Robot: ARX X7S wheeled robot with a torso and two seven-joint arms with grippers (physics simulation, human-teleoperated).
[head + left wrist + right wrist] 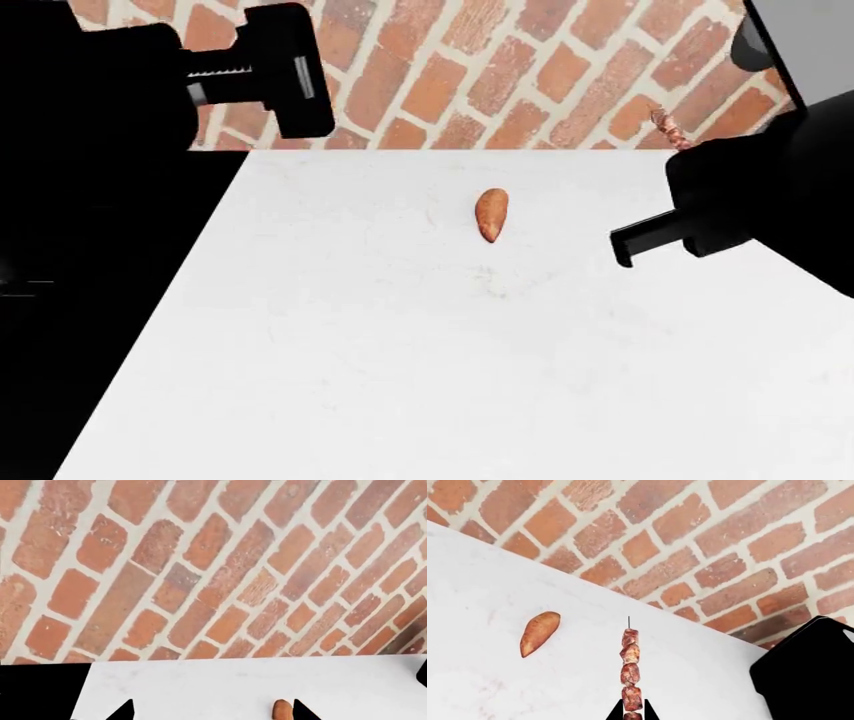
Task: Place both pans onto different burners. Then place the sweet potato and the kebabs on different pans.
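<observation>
Reddish-brown kebabs (630,672) are riding clamped in the right gripper (632,711), lifted off the white counter (441,350) near the brick wall (534,70). Sweet potato (491,214) is lying alone mid-counter. Left gripper (212,711) is hanging beside it with fingertips spread apart, gripping nothing

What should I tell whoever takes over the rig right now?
Right gripper: shut on the kebabs, held above the white counter.
Left gripper: open, empty, near the brick wall.
Sweet potato: lying on the counter, untouched.
Pans and burners: not in view, so their placement can't be confirmed.
Left: put the kebabs on one pan, then pick up the sweet potato and put it on the other.
</observation>
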